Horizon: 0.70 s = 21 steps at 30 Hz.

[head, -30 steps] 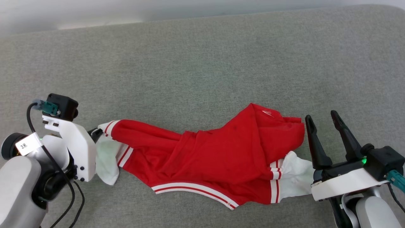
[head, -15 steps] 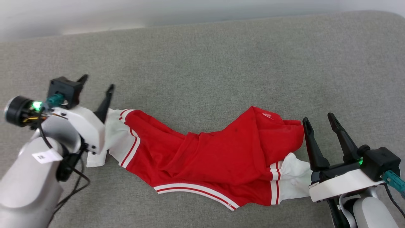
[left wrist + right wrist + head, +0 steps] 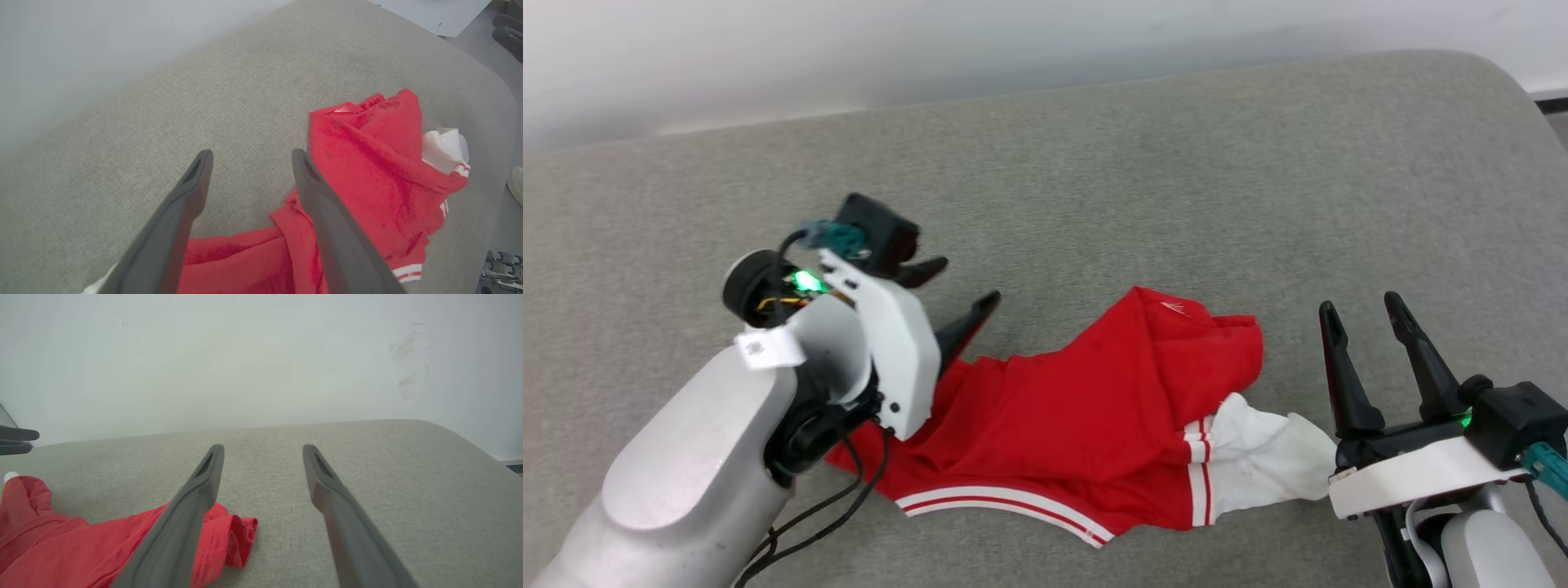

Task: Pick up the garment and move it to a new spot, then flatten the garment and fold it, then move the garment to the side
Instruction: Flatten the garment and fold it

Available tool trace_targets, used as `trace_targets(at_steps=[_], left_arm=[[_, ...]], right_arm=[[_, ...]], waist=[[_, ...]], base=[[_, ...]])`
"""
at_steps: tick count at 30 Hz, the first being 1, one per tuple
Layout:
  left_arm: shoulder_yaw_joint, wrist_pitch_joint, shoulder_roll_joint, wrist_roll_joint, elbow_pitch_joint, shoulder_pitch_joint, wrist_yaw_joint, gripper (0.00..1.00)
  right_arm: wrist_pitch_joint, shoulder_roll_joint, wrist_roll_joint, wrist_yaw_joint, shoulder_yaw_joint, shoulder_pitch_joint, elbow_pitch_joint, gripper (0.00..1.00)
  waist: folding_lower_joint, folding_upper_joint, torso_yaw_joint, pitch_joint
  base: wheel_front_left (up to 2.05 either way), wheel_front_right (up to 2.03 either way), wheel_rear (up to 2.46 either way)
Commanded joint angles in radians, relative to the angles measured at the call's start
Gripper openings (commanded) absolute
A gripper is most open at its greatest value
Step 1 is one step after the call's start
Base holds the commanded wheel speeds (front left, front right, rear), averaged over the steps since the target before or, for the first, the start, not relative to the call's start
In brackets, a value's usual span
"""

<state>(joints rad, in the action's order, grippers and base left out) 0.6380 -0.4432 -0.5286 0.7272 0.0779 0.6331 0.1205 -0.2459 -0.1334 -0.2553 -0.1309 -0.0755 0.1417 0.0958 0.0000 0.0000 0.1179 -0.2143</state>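
Observation:
The garment (image 3: 1094,416) is a red jersey with white sleeves and red-white striped trim, lying crumpled on the grey cushion (image 3: 1094,163). Its lettering is hidden in the folds. My left gripper (image 3: 968,286) hovers open over the garment's left end, its arm covering that part of the cloth. The left wrist view has both fingers spread above the red cloth (image 3: 367,163), nothing between them. My right gripper (image 3: 1360,306) stands open just right of the white sleeve (image 3: 1258,457), holding nothing. In the right wrist view the garment (image 3: 81,543) lies at lower left.
A pale wall (image 3: 931,49) runs along the cushion's far edge. The cushion's rounded right corner (image 3: 1515,90) drops off to the floor. Bare grey fabric stretches behind and to both sides of the garment.
My left gripper opened, let go of the garment's left sleeve end, and moved up and right over the cloth. The garment's left end is now hidden under my left arm. The right gripper stayed put.

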Motion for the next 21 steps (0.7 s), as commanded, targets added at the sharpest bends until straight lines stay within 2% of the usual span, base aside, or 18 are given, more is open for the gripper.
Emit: trace_targets(at_steps=[1, 5, 10, 14, 21], left_arm=[[0.007, -0.029, 0.002, 0.012, -0.009, 0.021, 0.002, 1.0], [0.058, -0.222, 0.015, 0.09, -0.02, 0.078, 0.004, 1.0], [0.1, -0.387, 0.043, 0.139, 0.037, 0.148, -0.002, 1.0], [0.129, -0.456, 0.057, 0.138, 0.082, 0.192, -0.005, 1.0], [0.166, -0.487, 0.07, 0.122, 0.15, 0.218, 0.0, 1.0]], right_arm=[[0.0, 0.008, 0.003, 0.0, 0.0, -0.008, -0.003, 1.0], [-0.004, 0.02, 0.005, 0.0, -0.007, -0.001, -0.002, 1.0], [-0.01, 0.032, 0.005, 0.0, -0.022, 0.021, 0.006, 1.0], [-0.013, 0.043, 0.003, 0.0, -0.026, 0.031, 0.015, 1.0], [-0.02, 0.061, 0.0, 0.0, -0.039, 0.052, 0.034, 1.0]], waist=[[0.0, 0.0, 0.016, -0.006], [0.0, 0.0, 0.059, -0.031], [0.0, 0.0, 0.112, -0.086], [0.0, 0.0, 0.147, -0.13], [0.0, 0.0, 0.185, -0.182]], base=[[0.0, 0.0, 0.0], [0.0, 0.0, 0.0], [0.0, 0.0, 0.0], [0.0, 0.0, 0.0], [0.0, 0.0, 0.0]])
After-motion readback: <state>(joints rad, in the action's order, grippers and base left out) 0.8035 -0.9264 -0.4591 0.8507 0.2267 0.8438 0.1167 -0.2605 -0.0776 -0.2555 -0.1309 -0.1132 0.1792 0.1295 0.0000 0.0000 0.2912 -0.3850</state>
